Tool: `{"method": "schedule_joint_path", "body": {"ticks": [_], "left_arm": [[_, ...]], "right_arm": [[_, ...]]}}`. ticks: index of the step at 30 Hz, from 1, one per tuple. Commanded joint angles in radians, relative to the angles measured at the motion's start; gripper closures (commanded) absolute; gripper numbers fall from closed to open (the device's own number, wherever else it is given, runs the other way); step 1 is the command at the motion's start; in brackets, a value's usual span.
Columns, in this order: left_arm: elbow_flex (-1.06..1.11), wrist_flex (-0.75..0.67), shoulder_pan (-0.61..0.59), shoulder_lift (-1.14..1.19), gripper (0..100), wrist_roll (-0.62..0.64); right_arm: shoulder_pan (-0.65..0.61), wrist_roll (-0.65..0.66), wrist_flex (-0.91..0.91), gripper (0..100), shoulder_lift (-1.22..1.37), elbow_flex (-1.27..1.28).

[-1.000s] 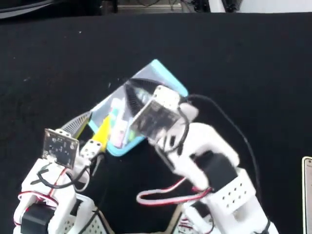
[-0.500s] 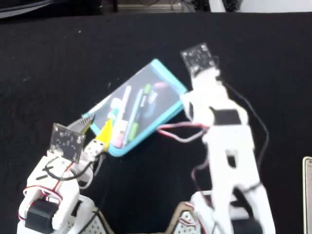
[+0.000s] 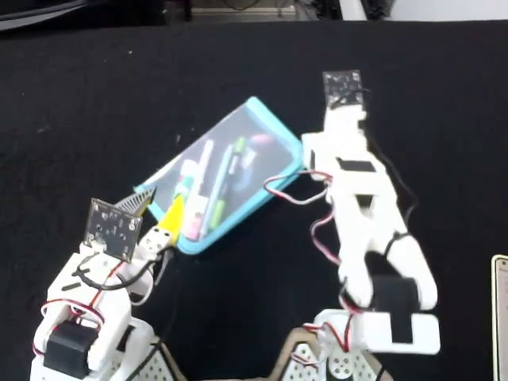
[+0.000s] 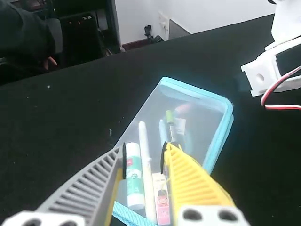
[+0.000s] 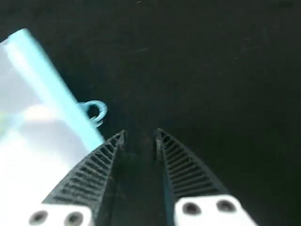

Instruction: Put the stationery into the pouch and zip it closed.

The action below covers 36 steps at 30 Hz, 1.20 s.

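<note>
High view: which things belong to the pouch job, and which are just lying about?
Job: pouch, stationery inside it, zip pull, left gripper, right gripper.
Lying about: white object at the table edge.

Bright even light, sheen on pouch
</note>
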Motion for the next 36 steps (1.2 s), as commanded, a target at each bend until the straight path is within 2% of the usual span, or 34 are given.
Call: {"method": "schedule_joint_path", "body": {"ticks": [1,8,16,20,24,29,33,36], "left_arm": [[-0.013,0.002,0.012,-0.005,86,-0.006],[-0.013,0.003,0.010,-0.005,86,-0.006],[-0.013,0.003,0.007,-0.005,86,-0.006],[-0.013,0.003,0.005,-0.005,86,-0.006],[-0.013,0.003,0.004,-0.005,86,-0.008],[-0.013,0.003,0.004,-0.005,86,-0.008],[-0.013,0.003,0.004,-0.005,86,-0.006],[-0.013,0.003,0.004,-0.005,86,-0.006]], "right_arm": [[0.035,-0.002,-0.115,91.4,0.067,-0.117],[0.020,0.000,-0.104,91.7,0.317,-0.300],[-0.074,0.008,0.284,91.7,0.361,-0.464],[-0.173,0.155,0.382,91.7,0.314,-0.455],[-0.285,0.195,0.382,91.7,0.217,-0.341],[-0.399,0.192,0.295,91.7,-0.044,-0.097],[-0.420,0.190,0.199,91.7,-0.277,0.084],[-0.384,0.192,0.153,91.3,-0.381,0.143]]}}
